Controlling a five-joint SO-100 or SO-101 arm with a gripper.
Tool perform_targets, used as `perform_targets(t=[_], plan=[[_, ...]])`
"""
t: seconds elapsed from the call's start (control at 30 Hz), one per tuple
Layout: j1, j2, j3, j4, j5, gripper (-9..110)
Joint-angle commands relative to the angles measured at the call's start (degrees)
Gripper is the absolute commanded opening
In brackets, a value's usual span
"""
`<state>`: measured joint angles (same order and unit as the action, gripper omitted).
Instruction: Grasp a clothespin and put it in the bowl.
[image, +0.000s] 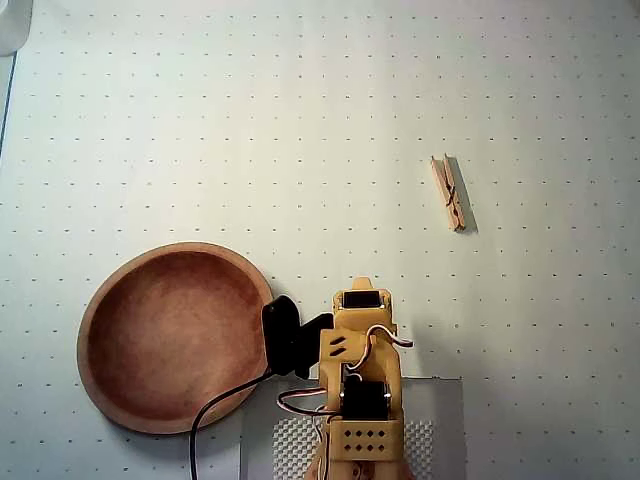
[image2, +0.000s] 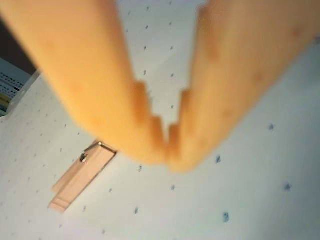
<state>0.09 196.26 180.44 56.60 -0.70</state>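
A pale dotted mat (image: 300, 120) covers the table; a perforated grey plate (image: 440, 420) lies on it.

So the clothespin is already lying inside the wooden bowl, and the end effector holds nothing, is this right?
Not quite. The clothespin lies on the dotted mat, well apart from the bowl, which is empty; the overhead view shows this. The end effector indeed holds nothing.

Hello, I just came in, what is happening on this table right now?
A small yellow robot arm sits folded at the near edge of the dotted mat. Its pincer is closed and holds nothing. The clothespin lies flat on the mat, untouched, to the upper right in the overhead view. The wooden bowl, at lower left, is empty.
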Motion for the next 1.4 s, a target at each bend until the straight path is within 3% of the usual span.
perform_targets(t=[0.0,1.07,1.37], plan=[[-0.1,1.1,-1.2,0.3,0.5,-3],[0.2,1.0,-3.1,0.9,0.4,-3],[0.2,1.0,-18.8,12.7,-13.6,-3]])
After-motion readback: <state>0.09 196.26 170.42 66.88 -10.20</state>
